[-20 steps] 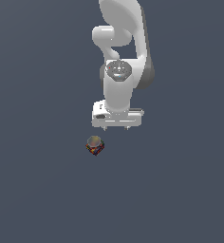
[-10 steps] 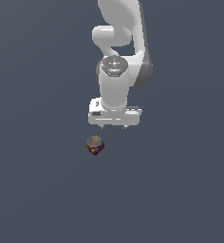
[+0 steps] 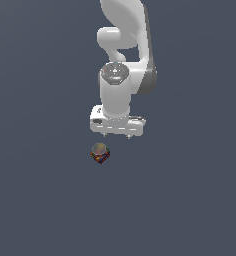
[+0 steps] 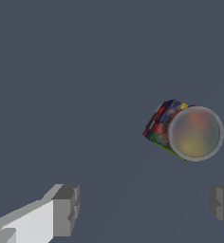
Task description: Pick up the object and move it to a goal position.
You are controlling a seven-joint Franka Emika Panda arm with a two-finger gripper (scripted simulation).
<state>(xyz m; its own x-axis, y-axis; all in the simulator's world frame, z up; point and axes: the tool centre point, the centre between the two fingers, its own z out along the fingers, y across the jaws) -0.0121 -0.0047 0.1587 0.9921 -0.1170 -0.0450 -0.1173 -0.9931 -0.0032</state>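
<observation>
Sitting nearest in the exterior view, the object (image 3: 100, 153) rests on the dark surface (image 3: 40, 200), a tiny multicoloured block with a greyish round top. Just behind it and slightly toward the exterior view's right hangs the pincer (image 3: 117, 135), spread wide and gripping nothing; the wrist view shows its grey fingers (image 4: 66, 209) far apart, the object (image 4: 182, 130) clear of both. Beyond rises the white arm (image 3: 122, 60).
</observation>
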